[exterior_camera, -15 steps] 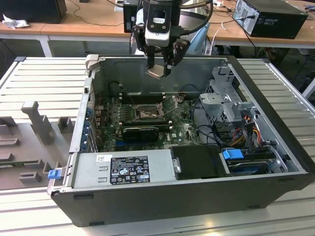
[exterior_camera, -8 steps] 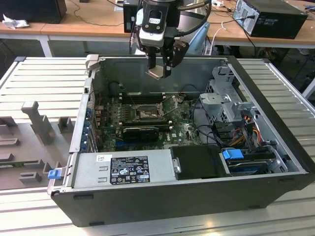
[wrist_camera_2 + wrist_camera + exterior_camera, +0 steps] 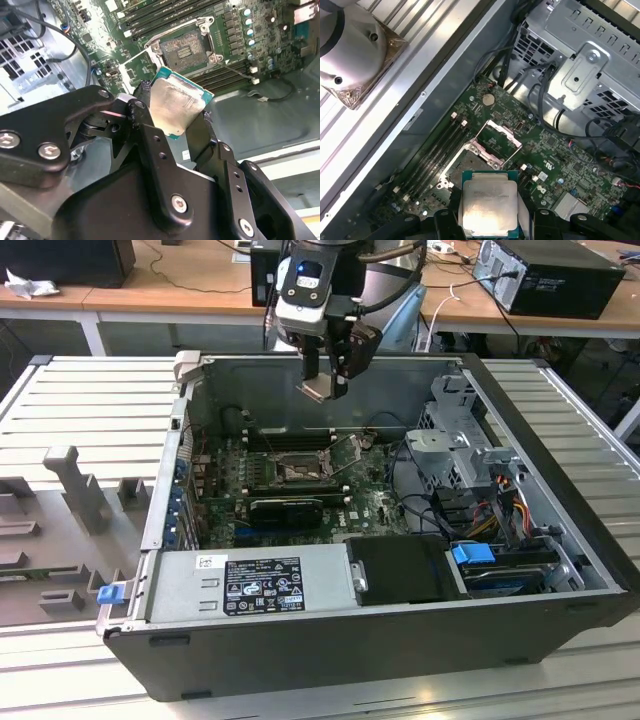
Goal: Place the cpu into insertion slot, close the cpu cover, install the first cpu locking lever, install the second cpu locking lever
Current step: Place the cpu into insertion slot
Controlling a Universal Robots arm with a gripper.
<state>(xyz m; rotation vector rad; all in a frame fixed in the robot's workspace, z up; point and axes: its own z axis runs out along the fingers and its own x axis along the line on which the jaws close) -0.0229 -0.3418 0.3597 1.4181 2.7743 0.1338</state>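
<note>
The black metal pincer [image 3: 325, 385] is clamping its fingers on two opposite edges of the small flat square cpu [image 3: 177, 105], pale metallic with a green rim, and is holding it in the air over the open dark grey computer case [image 3: 400, 650]; in the exterior view the dark square silvery-rimmed insertion slot [image 3: 300, 472] is lying uncovered at about six o'clock from the pincer, well apart from the chip

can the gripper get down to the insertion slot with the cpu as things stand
Probably yes: the gripper holds the cpu above the open case, the cpu cover is swung open, and the insertion slot lies bare below.
</note>
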